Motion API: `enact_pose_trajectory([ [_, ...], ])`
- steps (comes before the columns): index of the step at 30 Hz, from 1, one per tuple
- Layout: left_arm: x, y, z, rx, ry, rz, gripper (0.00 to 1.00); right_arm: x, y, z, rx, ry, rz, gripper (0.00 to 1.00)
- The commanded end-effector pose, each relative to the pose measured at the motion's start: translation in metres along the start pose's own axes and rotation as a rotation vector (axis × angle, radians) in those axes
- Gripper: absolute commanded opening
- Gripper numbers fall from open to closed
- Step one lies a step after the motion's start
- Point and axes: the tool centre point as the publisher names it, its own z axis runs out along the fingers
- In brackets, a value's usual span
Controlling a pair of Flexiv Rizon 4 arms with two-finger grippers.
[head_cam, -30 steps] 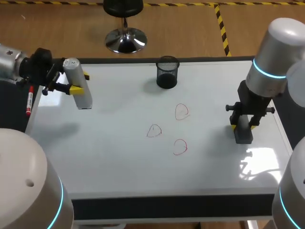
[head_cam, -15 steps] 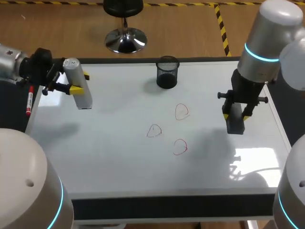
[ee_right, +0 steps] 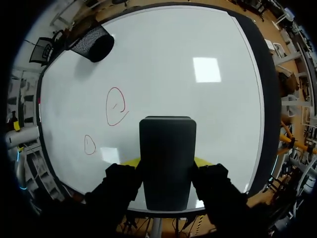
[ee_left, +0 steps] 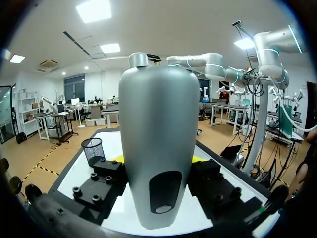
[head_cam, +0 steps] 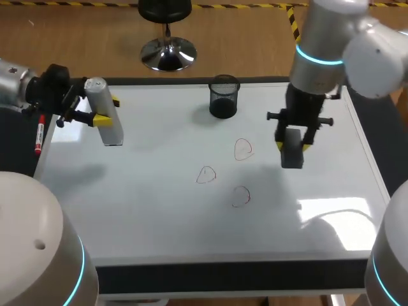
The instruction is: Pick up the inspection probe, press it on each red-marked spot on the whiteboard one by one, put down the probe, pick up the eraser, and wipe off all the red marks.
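The silver inspection probe (head_cam: pixel 109 131) stands tilted over the whiteboard's far left corner, with my left gripper (head_cam: pixel 106 110) shut on it. In the left wrist view the probe (ee_left: pixel 158 124) fills the space between the fingers of the left gripper (ee_left: pixel 158 166). My right gripper (head_cam: pixel 292 145) is shut on the dark eraser (head_cam: pixel 292 158), which hangs just right of three red marks (head_cam: pixel 243 149), (head_cam: pixel 206 174), (head_cam: pixel 240 196) on the whiteboard (head_cam: pixel 159 210). In the right wrist view the eraser (ee_right: pixel 167 148) sits between the fingers of the right gripper (ee_right: pixel 167 166), with two red marks (ee_right: pixel 115 106), (ee_right: pixel 89 145) ahead of it.
A black mesh cup (head_cam: pixel 224 96) stands at the far middle of the board, also visible in the right wrist view as the cup (ee_right: pixel 94 43). A red marker (head_cam: pixel 39 137) lies off the board's left edge. Bare board stretches along the near side and the left half.
My right arm has carried the eraser leftward and farther from the right edge, up beside the red marks. The left arm and probe have not moved.
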Motion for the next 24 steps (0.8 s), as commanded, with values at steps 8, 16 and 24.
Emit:
enact_pose_trajectory([
  [8, -0.001, -0.001, -0.001, 0.0, 0.002, 0.001, 0.0, 0.039, 0.02, 0.014, 0.047, -0.051, -0.012, 0.0],
  [16, -0.001, -0.001, -0.001, 0.0, 0.002, 0.001, 0.0, 0.039, 0.02, 0.014, 0.047, -0.051, -0.012, 0.0],
  [24, -0.001, -0.001, -0.001, 0.0, 0.002, 0.001, 0.0, 0.039, 0.02, 0.014, 0.047, -0.051, -0.012, 0.0],
])
